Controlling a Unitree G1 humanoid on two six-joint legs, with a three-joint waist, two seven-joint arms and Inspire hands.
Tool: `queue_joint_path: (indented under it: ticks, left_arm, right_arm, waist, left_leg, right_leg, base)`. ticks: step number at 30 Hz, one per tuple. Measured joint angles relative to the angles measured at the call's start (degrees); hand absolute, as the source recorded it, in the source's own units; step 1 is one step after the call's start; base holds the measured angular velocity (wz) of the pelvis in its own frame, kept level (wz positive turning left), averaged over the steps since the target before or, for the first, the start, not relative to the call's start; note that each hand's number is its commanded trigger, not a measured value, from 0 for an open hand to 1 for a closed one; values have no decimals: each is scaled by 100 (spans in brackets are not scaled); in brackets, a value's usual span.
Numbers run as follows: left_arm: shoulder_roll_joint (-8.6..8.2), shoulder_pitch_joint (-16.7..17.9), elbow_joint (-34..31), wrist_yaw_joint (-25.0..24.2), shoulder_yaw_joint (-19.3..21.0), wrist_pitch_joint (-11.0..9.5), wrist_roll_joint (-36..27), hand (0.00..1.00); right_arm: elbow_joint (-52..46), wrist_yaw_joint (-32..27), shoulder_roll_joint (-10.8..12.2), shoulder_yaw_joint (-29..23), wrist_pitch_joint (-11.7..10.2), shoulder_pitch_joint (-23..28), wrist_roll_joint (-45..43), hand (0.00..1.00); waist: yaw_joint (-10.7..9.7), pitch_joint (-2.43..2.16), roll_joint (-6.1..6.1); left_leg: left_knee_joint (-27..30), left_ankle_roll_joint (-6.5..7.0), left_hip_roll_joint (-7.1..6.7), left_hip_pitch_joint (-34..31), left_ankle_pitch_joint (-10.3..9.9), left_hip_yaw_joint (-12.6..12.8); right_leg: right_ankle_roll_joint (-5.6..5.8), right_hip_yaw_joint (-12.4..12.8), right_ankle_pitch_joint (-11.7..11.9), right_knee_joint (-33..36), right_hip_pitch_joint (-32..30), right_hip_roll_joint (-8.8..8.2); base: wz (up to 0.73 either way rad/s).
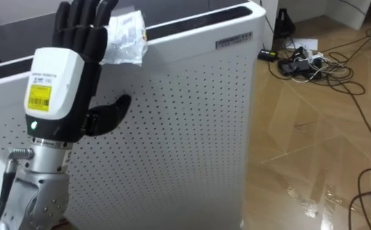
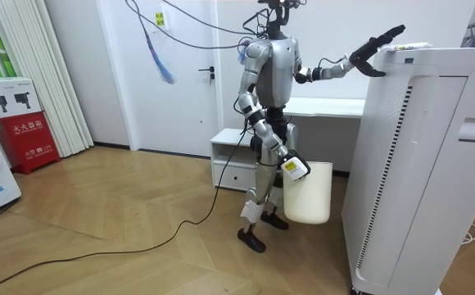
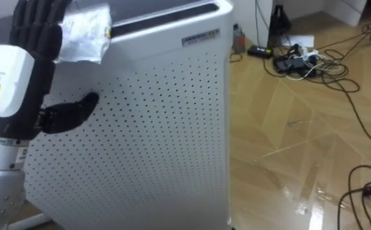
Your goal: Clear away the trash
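A crumpled clear plastic wrapper lies on the top edge of a tall white perforated appliance. My left hand is raised against that edge, fingers straight up and thumb spread out, open, its fingertips beside and touching the wrapper. In the room view I stand close to the appliance with my left arm stretched out to its top. My right hand hangs low at my side, gripping the rim of a white bin held off the floor.
A power strip and a tangle of cables lie on the wooden floor beyond the appliance, with another cable at the right. A low white cabinet and a white desk stand behind me.
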Motion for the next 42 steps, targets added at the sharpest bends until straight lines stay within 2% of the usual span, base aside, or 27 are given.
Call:
queue_joint_path:
  ticks: [2, 5, 8, 18, 20, 21, 22, 23, 24, 32, 37, 42]
  left_arm:
    - [6, -30, 1, -19, 0, 146, -2, 0]
    - [15, -41, 97, -127, 1, 404, 1, 0]
    - [19, -41, 101, -219, 4, 528, 1, 0]
    - [24, -41, 46, -360, 6, 558, 2, 1]
    - [24, -41, 45, -462, 18, 577, 0, 18]
    - [24, -41, 45, -489, 19, 586, -3, 38]
    - [24, -41, 43, -567, 23, 590, -3, 50]
    - [24, -41, 42, -615, 23, 590, -2, 66]
    - [24, -41, 41, -643, 24, 591, -1, 100]
    - [25, -74, -77, -797, 81, 591, -3, 100]
    - [56, -244, -103, -807, 161, 597, 7, 100]
    - [83, -339, -180, -779, 259, 603, 7, 100]
  right_arm:
    - [-1, 2, -1, 0, 11, -1, 2, 100]
    - [-1, 61, 17, 47, 137, 2, 9, 100]
    - [0, 55, 15, 57, 228, 8, 9, 100]
    - [-136, 176, 15, 61, 383, 9, 8, 100]
    - [-207, 194, 15, 60, 383, 3, 8, 100]
    - [-212, 204, 16, 61, 383, 0, 8, 100]
    - [-214, 214, 16, 61, 383, -6, 8, 100]
    - [-214, 220, 18, 62, 383, -6, 8, 100]
    - [-214, 227, 18, 63, 383, -6, 8, 100]
    - [-335, 285, 3, 114, 384, -23, 7, 100]
    - [-352, 286, -27, 113, 384, -27, 1, 100]
    - [-362, 285, -74, 112, 385, -27, 1, 100]
  waist:
    - [-83, 1, -2]
    - [-100, 55, -79]
    - [-113, 62, -87]
    - [-85, 40, -56]
    - [-79, 40, -59]
    - [-77, 40, -59]
    - [-74, 40, -59]
    - [-72, 40, -59]
    - [-72, 40, -59]
    - [-64, 38, -62]
    - [-87, 55, -87]
    - [-118, 46, -70]
  left_leg:
    - [-5, -15, 7, 36, -9, 1]
    - [11, -31, 26, 100, -22, 56]
    - [15, -28, 33, 103, -22, 124]
    - [14, -28, 30, 108, -21, 126]
    - [18, -28, 27, 103, -21, 126]
    - [19, -28, 27, 101, -21, 126]
    - [22, -28, 26, 100, -21, 125]
    - [23, -28, 26, 99, -21, 125]
    - [24, -28, 26, 99, -21, 125]
    - [32, -28, 28, 106, -20, 120]
    - [29, -28, 27, 100, -20, 124]
    - [9, -29, 23, 97, -21, 127]
  right_leg:
    - [0, 2, 0, 34, -9, 24]
    - [4, 95, 18, 101, -14, 46]
    - [15, 190, 53, 100, -39, 62]
    - [15, 184, 57, 90, -41, 81]
    - [15, 183, 57, 90, -37, 81]
    - [14, 183, 57, 90, -37, 81]
    - [14, 183, 57, 90, -37, 79]
    - [15, 183, 57, 90, -37, 78]
    - [15, 182, 57, 90, -37, 78]
    - [14, 166, 57, 92, -24, 77]
    - [15, 169, 57, 89, -29, 76]
    - [10, 166, 53, 81, -40, 76]
  base:
    - [-7]
    - [-21]
    - [-11]
    - [-1]
    - [0]
    - [0]
    - [0]
    - [0]
    - [0]
    - [0]
    - [0]
    - [0]
